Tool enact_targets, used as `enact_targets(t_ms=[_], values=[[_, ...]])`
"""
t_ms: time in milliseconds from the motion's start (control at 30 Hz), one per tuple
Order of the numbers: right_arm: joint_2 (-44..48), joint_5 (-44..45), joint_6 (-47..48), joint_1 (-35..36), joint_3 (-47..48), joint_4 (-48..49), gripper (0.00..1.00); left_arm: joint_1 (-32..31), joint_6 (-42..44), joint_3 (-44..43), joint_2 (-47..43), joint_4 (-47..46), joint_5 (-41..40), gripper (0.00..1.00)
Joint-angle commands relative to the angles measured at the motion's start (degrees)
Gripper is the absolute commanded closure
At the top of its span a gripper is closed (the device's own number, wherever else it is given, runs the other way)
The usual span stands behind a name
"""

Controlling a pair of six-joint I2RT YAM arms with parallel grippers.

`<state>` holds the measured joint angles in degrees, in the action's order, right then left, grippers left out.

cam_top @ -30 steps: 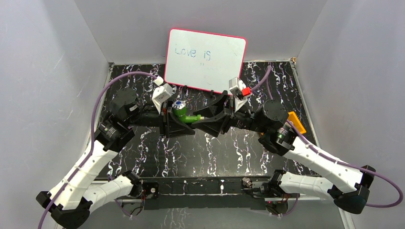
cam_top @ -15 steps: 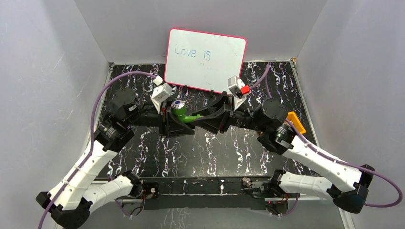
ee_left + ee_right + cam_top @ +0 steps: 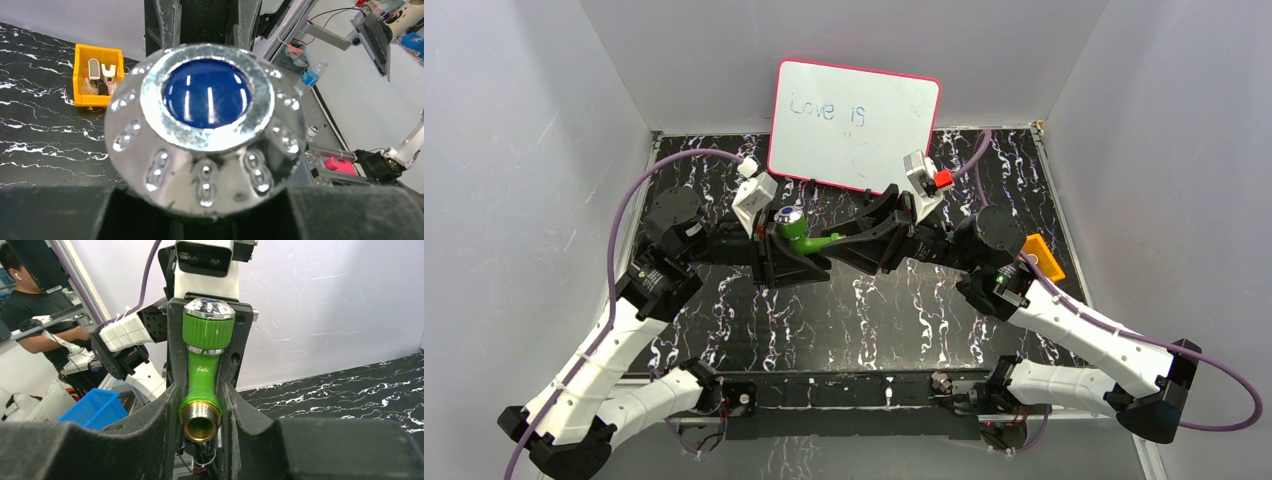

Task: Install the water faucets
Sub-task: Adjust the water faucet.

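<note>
The green faucet [image 3: 807, 236] hangs in mid-air above the middle of the black marbled table, held between both grippers. My left gripper [image 3: 784, 250] is shut on its ribbed green cap, under the blue-and-silver knob [image 3: 206, 125] that fills the left wrist view. My right gripper [image 3: 201, 417] is shut on the faucet [image 3: 202, 370] at the green collar just behind the brass-coloured threaded end [image 3: 201, 424], which points at the right wrist camera. In the top view the right gripper [image 3: 849, 240] meets the faucet from the right. The side spout is hidden.
A whiteboard [image 3: 854, 125] with writing leans on the back wall, right behind the grippers. An orange tray [image 3: 1044, 256] holding small white and dark items sits at the table's right edge, also in the left wrist view [image 3: 97, 75]. A small metal fitting [image 3: 941, 381] lies on the front rail.
Both grippers and the faucet have shifted slightly left and away from the bases. The knob end has tilted a little to the left. The left grip is unchanged; the right gripper has closed on the faucet.
</note>
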<state>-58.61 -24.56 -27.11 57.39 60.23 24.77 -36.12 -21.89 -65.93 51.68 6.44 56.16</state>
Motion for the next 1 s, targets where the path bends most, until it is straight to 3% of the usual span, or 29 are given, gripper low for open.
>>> enact_targets(t_ms=[0, 467, 767, 867, 967], values=[[-0.36, -0.75, -1.41, 0.8, 1.11, 3.5, 1.0, -0.44, -0.35, 0.63, 0.06, -2.06, 0.19, 1.0], [-5.15, -6.26, 1.71, 0.88, 5.81, -8.26, 1.0, -0.44, -1.0, -1.69, 1.83, -2.22, -0.8, 1.0], [-4.93, -7.43, 2.33, 1.32, 2.09, -12.7, 1.0, -0.44, -1.14, -1.75, 0.53, -4.57, -2.68, 1.0], [-3.69, -3.06, 2.37, 1.29, 3.46, -12.92, 0.85, -0.44, -0.14, -1.66, 0.93, -2.66, -2.35, 1.0], [-3.08, 1.09, 3.76, 1.3, 7.8, -14.41, 0.76, -0.44, 0.51, -1.23, 1.07, -1.16, -1.67, 1.0]])
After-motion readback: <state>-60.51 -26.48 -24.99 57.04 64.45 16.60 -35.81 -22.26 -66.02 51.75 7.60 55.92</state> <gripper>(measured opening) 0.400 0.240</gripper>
